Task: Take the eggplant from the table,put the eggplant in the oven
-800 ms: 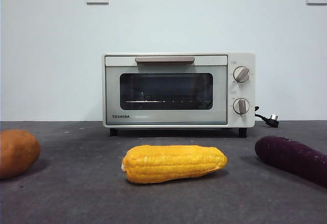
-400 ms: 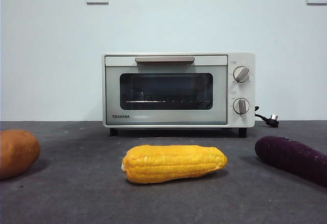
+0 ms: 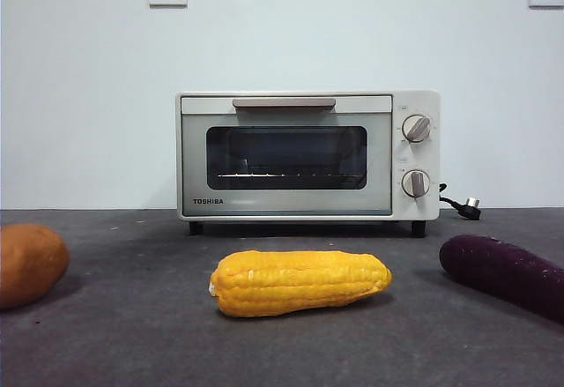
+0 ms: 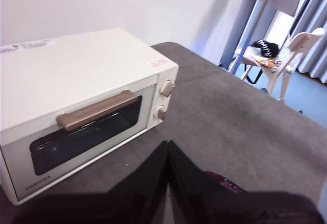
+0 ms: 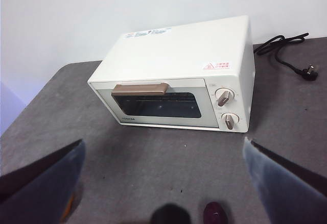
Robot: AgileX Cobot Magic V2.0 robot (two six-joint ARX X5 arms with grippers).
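The dark-purple eggplant [image 3: 504, 272] lies on the grey table [image 3: 132, 334] at the front right, its far end cut off by the picture's edge. The cream TOSHIBA oven [image 3: 308, 155] stands behind the middle with its door closed. Neither gripper shows in the front view. In the left wrist view my left gripper [image 4: 167, 145] hangs high over the table, jaws pressed together and holding nothing, with the oven [image 4: 82, 81] beyond it and a bit of the eggplant [image 4: 223, 182] beside its jaws. My right gripper [image 5: 163, 142] is open wide and empty, facing the oven [image 5: 179, 66], the eggplant's tip [image 5: 215, 214] below it.
A yellow corn cob [image 3: 300, 282] lies in front of the oven. An orange-brown potato-like lump [image 3: 28, 264] sits at the front left. The oven's black cord and plug [image 3: 463, 204] trail off to its right. A chair [image 4: 286, 55] stands beyond the table's edge.
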